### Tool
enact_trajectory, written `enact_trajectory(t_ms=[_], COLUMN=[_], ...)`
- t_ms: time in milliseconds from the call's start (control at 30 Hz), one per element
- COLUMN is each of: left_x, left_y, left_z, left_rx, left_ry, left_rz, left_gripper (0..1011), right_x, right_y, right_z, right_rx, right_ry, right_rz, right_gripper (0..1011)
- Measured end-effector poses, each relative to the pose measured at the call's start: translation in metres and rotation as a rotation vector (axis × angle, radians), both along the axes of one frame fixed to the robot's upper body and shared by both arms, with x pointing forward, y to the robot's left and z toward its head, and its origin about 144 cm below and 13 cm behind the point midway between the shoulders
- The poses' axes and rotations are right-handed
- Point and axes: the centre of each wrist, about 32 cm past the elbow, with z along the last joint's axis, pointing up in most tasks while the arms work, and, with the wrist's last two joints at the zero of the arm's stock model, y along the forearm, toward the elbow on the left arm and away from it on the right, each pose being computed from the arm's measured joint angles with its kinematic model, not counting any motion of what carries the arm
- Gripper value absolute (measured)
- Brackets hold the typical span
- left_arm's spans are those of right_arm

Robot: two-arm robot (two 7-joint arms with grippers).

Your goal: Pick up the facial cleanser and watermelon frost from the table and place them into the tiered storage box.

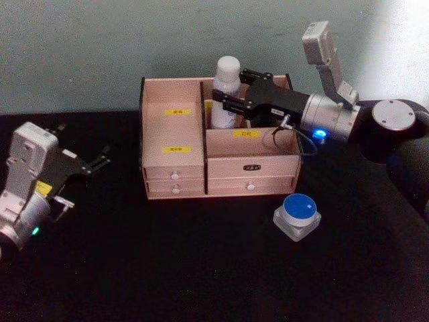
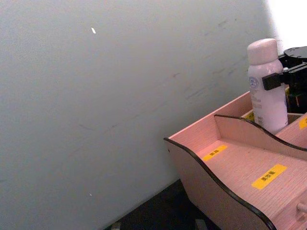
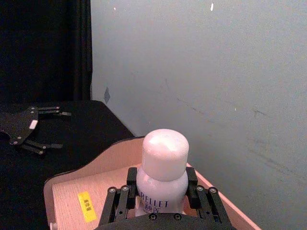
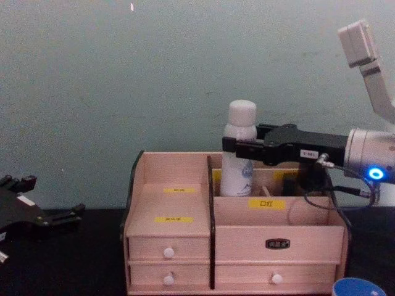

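The facial cleanser (image 1: 226, 75), a tall white bottle with blue lettering, is held upright in the rear middle compartment of the tiered storage box (image 1: 173, 151). My right gripper (image 1: 228, 92) reaches in from the right and is shut on the bottle's shoulder; the right wrist view shows its fingers (image 3: 132, 178) pressed against both sides of the facial cleanser (image 3: 164, 153). The watermelon frost (image 1: 297, 214), a squat jar with a blue lid, sits on the table in front of the box's right corner. My left gripper (image 1: 87, 176) hovers open at the far left, away from the box.
The table top is black, with a pale grey-green wall (image 4: 123, 86) close behind the box. The box's left stepped compartments (image 2: 240, 167) hold nothing. Two rows of white-knobbed drawers (image 4: 168, 252) face me.
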Motion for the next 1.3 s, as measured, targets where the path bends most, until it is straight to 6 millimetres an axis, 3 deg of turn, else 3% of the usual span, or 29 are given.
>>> enact_trajectory(t_ms=[1300], left_x=[0.0000], left_y=[0.0000], left_z=[0.0000], left_rx=[0.000], left_ry=[0.000], left_rz=[0.000], left_gripper=[1001], right_x=[-0.0046], right_y=[0.0042], right_z=[-0.0077], right_rx=[-0.021], right_ry=[0.045], right_rz=[-0.001], right_gripper=[592])
